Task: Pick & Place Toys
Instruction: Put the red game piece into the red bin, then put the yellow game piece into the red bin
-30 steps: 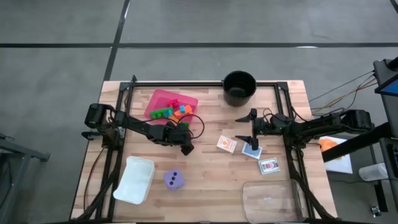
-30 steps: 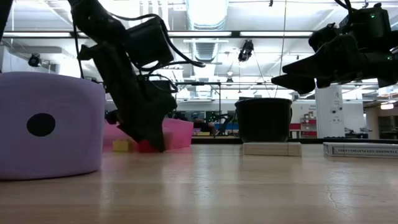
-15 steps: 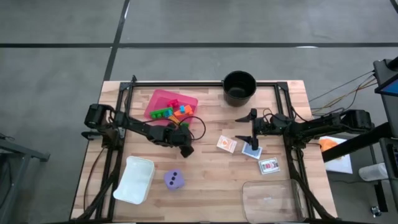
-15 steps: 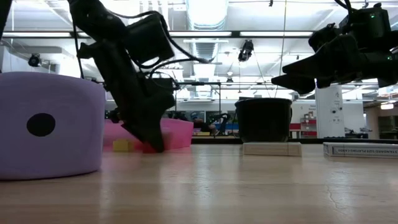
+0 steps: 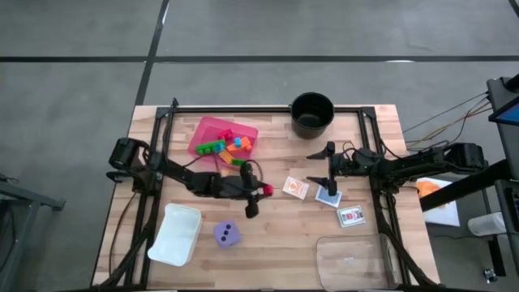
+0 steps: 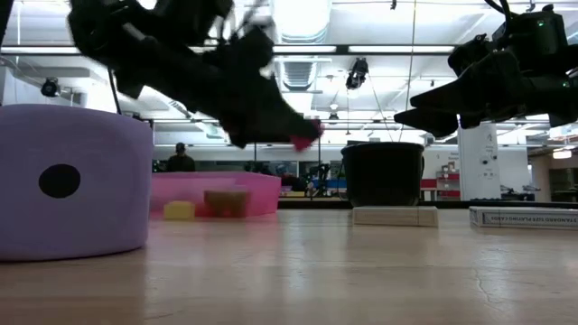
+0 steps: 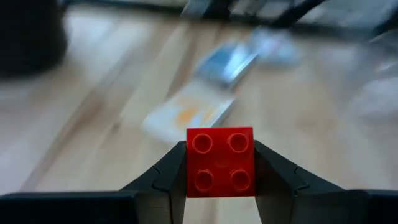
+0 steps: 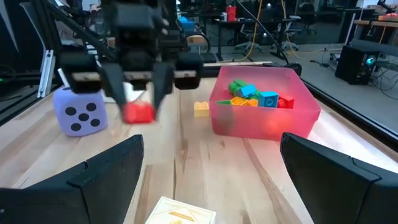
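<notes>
My left gripper is shut on a small red brick and holds it over the bare wood between the pink tray and the cards. The tray holds several bricks, and a yellow brick lies on the table beside it. The purple dotted die rests on the table nearer the front. An orange card, a blue card and a white-red card lie flat at centre right. My right gripper hangs open above the cards with nothing between its fingers. My left gripper pinches the red brick's two opposite side walls between its two fingers; the studded top faces back toward the wrist. The fingers come almost level from the table's left, tipped slightly down. The brick is lifted clear of the table.
A black round pot stands at the far edge. A white box sits front left, and a clear lid front right. Black frame rails run along the table's far and side edges.
My left gripper has risen from the table beside the pink tray and swung toward the table's right, toward the cards. It has tipped up from pointing steeply down to almost level. The red brick has come up with it and now hangs clear of the table.
</notes>
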